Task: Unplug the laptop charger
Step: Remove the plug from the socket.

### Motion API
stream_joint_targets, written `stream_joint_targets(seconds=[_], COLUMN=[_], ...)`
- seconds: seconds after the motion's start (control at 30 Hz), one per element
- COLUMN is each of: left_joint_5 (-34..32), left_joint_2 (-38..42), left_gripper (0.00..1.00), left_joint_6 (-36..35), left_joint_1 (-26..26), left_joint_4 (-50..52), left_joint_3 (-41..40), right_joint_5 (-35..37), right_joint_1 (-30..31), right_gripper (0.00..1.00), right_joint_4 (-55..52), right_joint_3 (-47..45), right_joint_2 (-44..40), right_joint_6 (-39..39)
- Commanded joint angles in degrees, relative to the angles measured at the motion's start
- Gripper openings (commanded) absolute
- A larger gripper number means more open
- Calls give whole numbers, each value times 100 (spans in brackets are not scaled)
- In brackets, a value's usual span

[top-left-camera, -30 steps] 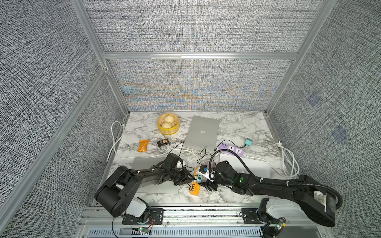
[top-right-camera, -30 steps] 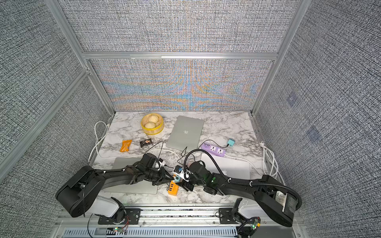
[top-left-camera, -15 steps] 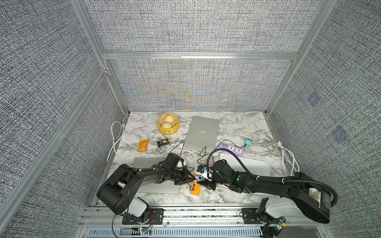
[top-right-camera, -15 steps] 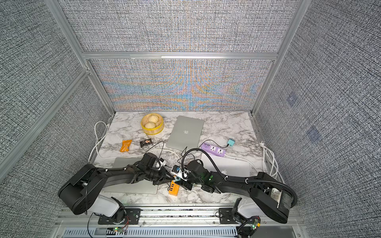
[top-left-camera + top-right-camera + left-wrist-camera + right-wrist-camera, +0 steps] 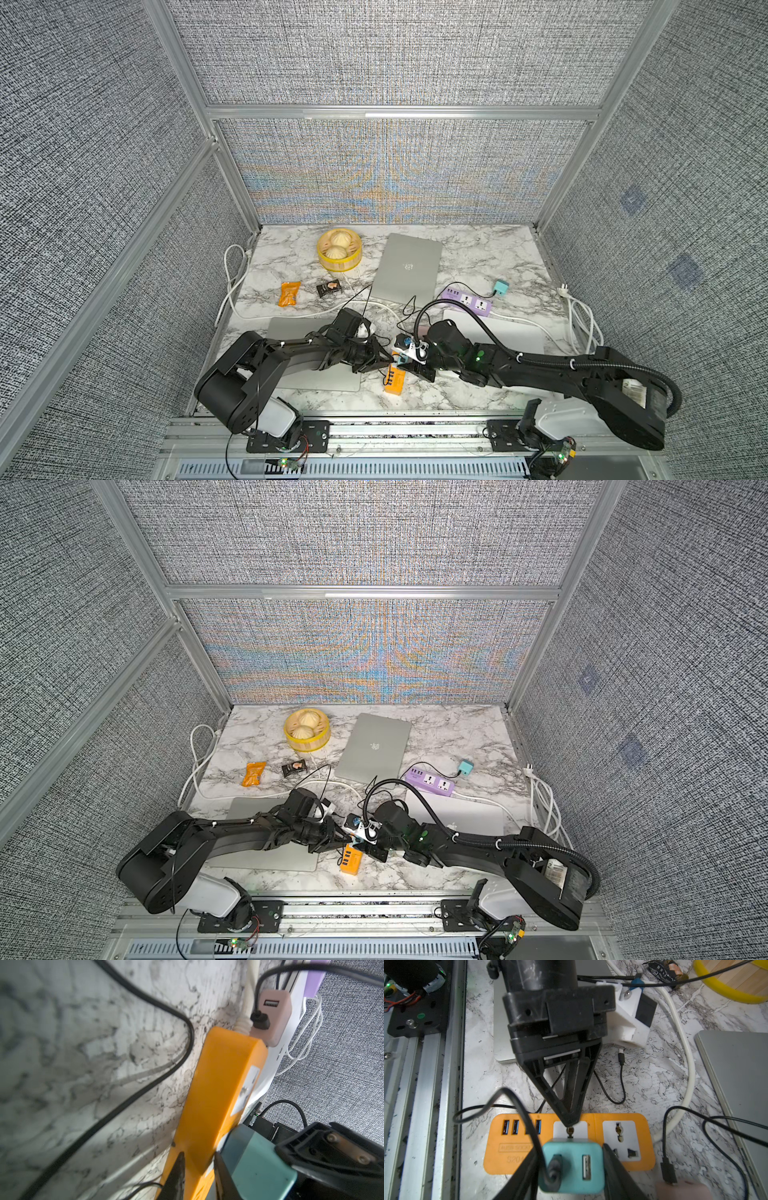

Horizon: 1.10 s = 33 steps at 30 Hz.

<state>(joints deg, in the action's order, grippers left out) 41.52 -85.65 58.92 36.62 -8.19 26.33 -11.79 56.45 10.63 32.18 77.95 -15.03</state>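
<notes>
Crowding over the front-centre of the marble table (image 5: 478,249), both arms cover most of the teal charger (image 5: 571,1165) in both top views; its prongs are hidden where it sits on the orange power strip (image 5: 492,1147), w/ a black cable (image 5: 529,1126) looping across its face. Around it the right gripper (image 5: 571,1148) brackets the charger, fingers (image 5: 612,1163) hard by both sides, but pinch vs. near-miss can't be told; the left gripper (image 5: 569,1120) is slightly open, tips on the strip's socket plate. Round the table: grey woven walls (image 5: 374,62) w/ alu framing (image 5: 399,112).
</notes>
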Motion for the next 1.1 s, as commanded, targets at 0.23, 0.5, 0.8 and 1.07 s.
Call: stream_joint_targets(seconds=[0.23,0.5,0.8,1.07], left_joint_5=[-392,-424,-548,-677], left_joint_2=[-27,-30,-195,-228], left_gripper=[24,23,23,23], left_joint_6=[-90,-115,-217,-280], left_joint_1=[-5,-6,-7,-6], left_joint_4=[670,692,783,959], left_joint_3=[91,83,22,56], right_joint_5=[6,-24,-236,-447], right_joint_1=[-31,-35,-174,-274], right_gripper=[54,37,27,24], right_joint_4=[107,41,250,245], right_joint_3=[-11,83,13,16], right_joint_2=[178,209,161,235], right_joint_6=[120,95,308,467])
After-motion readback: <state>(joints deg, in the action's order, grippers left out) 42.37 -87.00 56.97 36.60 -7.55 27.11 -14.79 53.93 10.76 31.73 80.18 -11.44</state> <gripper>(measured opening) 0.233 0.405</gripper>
